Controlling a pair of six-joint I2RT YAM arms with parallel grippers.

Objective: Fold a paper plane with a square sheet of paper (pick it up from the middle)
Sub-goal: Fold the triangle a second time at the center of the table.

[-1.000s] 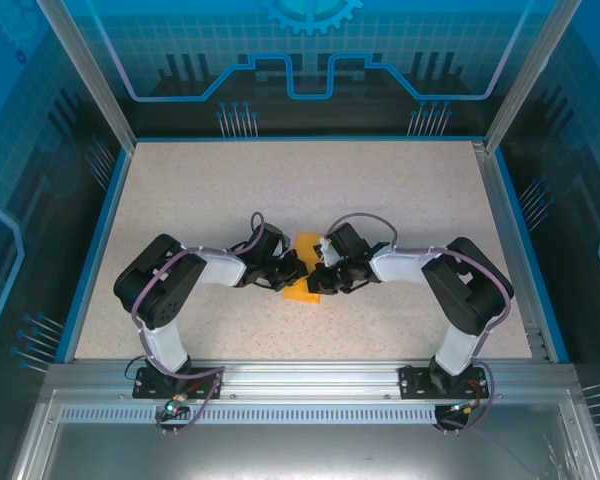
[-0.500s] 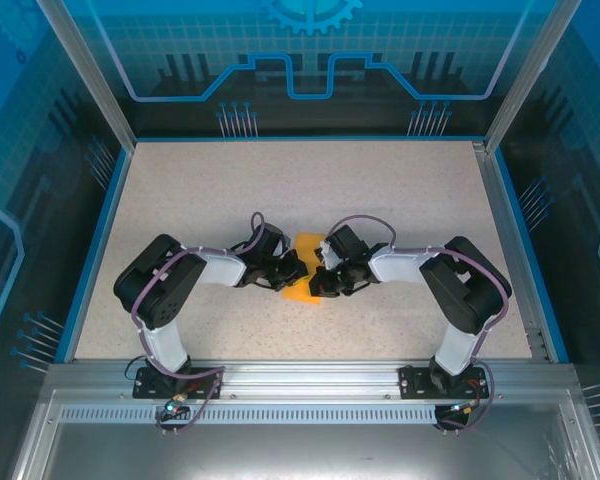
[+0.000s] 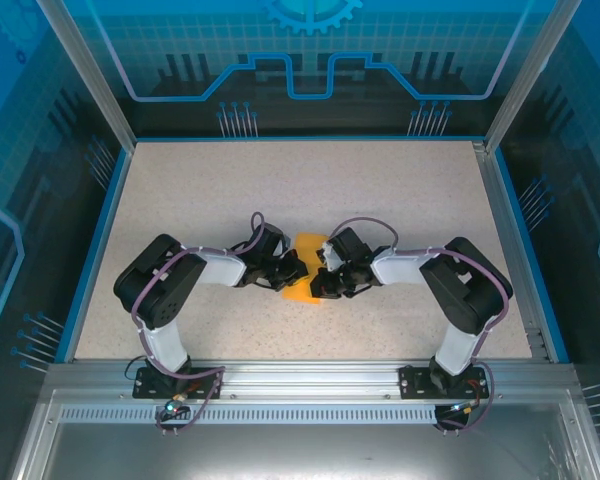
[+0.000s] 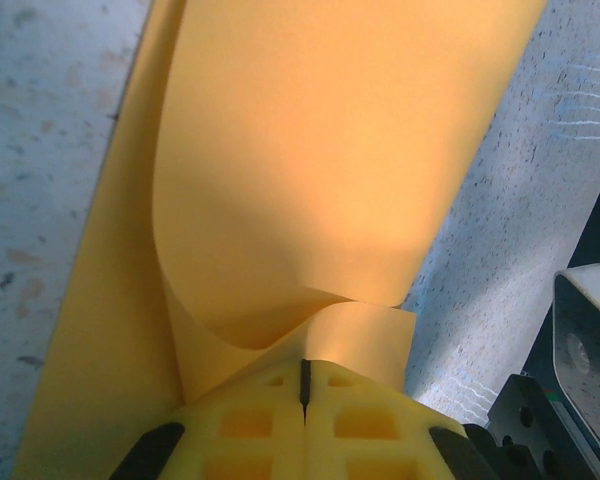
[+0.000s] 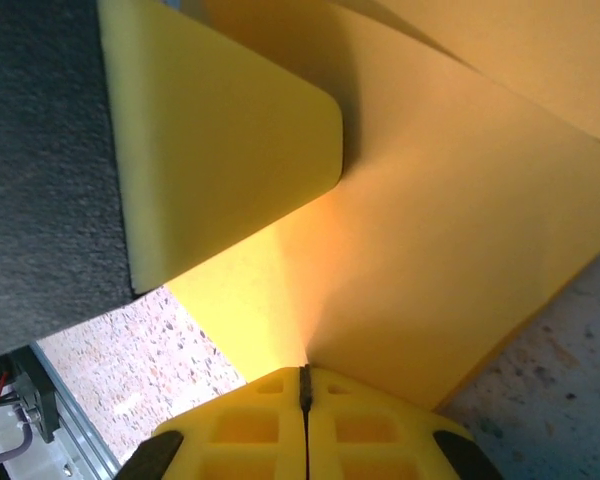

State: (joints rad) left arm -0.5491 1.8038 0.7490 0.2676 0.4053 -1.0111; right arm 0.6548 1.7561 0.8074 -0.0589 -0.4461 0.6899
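Pinching the square sheet of paper [image 4: 310,150] at the worktop [image 3: 280,180] centre, left gripper [image 4: 303,372] and right gripper [image 5: 303,385] were clamped shut; folding looked barely begun.

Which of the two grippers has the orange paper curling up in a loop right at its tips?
The left gripper: the orange paper rolls up in a curl from its shut tips. At the right gripper the paper fans out without a curl.

Both arms are folded in toward the orange sheet [image 3: 302,293]
The left gripper [image 4: 304,365] is pinched tight on its left side, the right gripper [image 5: 304,372] on its right.
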